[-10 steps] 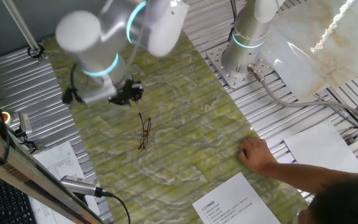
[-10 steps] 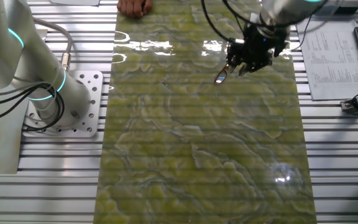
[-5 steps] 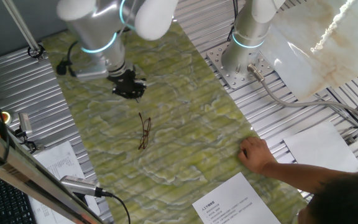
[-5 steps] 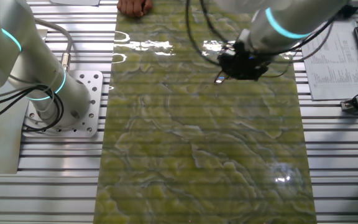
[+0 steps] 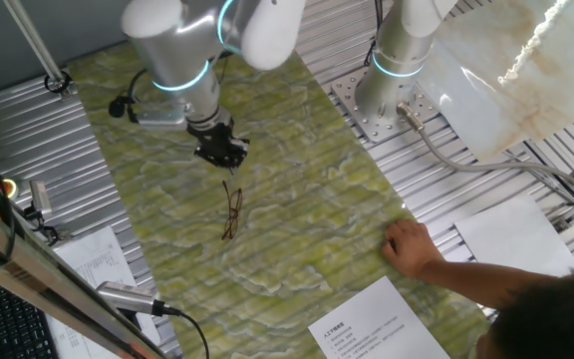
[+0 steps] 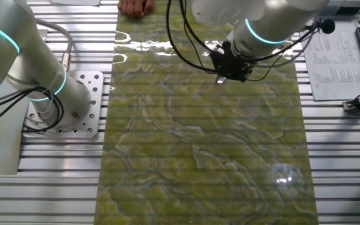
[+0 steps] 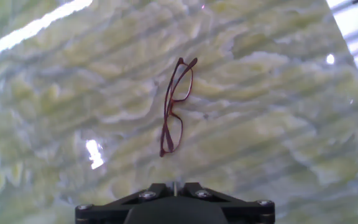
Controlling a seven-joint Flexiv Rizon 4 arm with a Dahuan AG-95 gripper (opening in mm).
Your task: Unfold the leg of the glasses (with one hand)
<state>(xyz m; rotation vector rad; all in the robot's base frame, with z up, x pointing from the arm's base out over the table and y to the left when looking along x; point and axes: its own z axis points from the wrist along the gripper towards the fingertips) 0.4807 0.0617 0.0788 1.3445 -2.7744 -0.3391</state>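
The glasses (image 5: pixel 230 211), thin reddish-brown wire frame with clear lenses, lie folded on the green marbled mat (image 5: pixel 297 199). In the hand view they lie lengthwise ahead of the fingers, (image 7: pixel 168 114) near the middle. In the other fixed view only a small glint of them (image 6: pixel 219 79) shows under the hand. My black gripper (image 5: pixel 222 157) hovers well above the mat beside the far end of the glasses, not touching them. It also shows in the other fixed view (image 6: pixel 230 65). In the hand view the gripper (image 7: pixel 174 186) has its jaws closed together and holds nothing.
A person's hand (image 5: pixel 412 247) rests on the mat's edge, also in the other fixed view (image 6: pixel 134 6). A printed sheet (image 5: pixel 377 321) lies at the near corner. A second arm's base (image 5: pixel 392 70) stands bolted beside the mat. Papers (image 6: pixel 336 56) lie on the slatted table.
The arm has shifted a little over the mat and lowered, bringing the gripper to just beside the end of the glasses. The glasses have not moved.
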